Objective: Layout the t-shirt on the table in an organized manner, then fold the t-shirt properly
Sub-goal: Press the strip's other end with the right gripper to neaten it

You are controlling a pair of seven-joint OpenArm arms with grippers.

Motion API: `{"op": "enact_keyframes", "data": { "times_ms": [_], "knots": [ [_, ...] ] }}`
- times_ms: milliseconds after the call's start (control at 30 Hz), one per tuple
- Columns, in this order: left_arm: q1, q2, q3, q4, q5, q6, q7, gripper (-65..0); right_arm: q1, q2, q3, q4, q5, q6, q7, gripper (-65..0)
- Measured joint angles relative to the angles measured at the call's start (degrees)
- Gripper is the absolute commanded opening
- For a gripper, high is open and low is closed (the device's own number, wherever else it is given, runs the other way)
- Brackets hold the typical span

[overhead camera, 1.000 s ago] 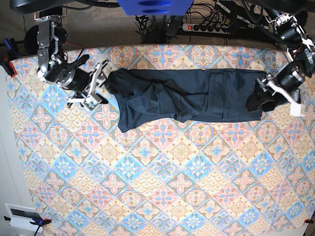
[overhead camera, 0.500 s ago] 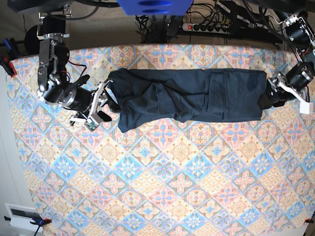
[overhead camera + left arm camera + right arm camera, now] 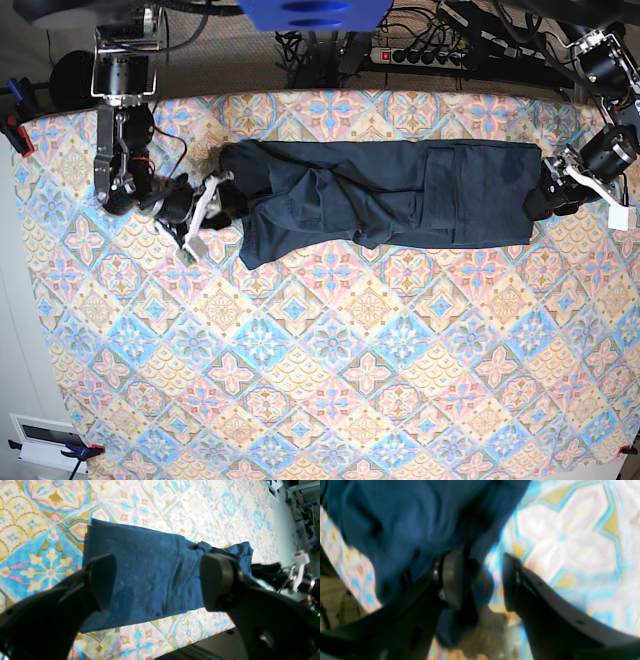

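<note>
Showing right claw [image 3: 480, 580] straddling t-shirt [image 3: 402, 522] edge.

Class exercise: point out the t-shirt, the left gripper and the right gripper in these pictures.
t-shirt [image 3: 400, 190]: base view, middle of the folded cloth.
left gripper [image 3: 157, 580]: left wrist view, midway between its open fingertips.
right gripper [image 3: 482, 580]: right wrist view, midway between its fingertips.

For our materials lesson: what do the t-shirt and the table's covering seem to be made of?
The t-shirt: soft matte knit, probably cotton; it creases and drapes in limp folds, with no shine. The table covering: a printed cloth, apparently; flat tile pattern, slight sheen in the left wrist view, so it may be coated.
</note>
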Motion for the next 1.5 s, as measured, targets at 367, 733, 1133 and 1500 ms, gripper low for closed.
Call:
{"op": "enact_keyframes", "data": {
  "times_ms": [367,733,1133,1500],
  "knots": [
    [0.0,0.0,0.0,0.0,0.0,0.0,0.0,-13.4,0.3,0.2,0.0,-8.2,5.9,-0.2,0.7,-36.9],
    [0.0,0.0,0.0,0.0,0.0,0.0,0.0,-13.4,0.2,-1.4,0.5,-9.3,6.5,-0.1,1.0,-37.1],
    [0.0,0.0,0.0,0.0,2.6,0.0,0.0,-13.4,0.1,-1.6,4.5,-9.4,9.9,-0.3,0.6,-32.3],
    [-1.0,0.0,0.0,0.0,2.8,0.0,-0.2,-13.4,0.0,-1.8,4.4,-9.4,9.9,-0.2,-1.2,-26.5]
  ]
}}
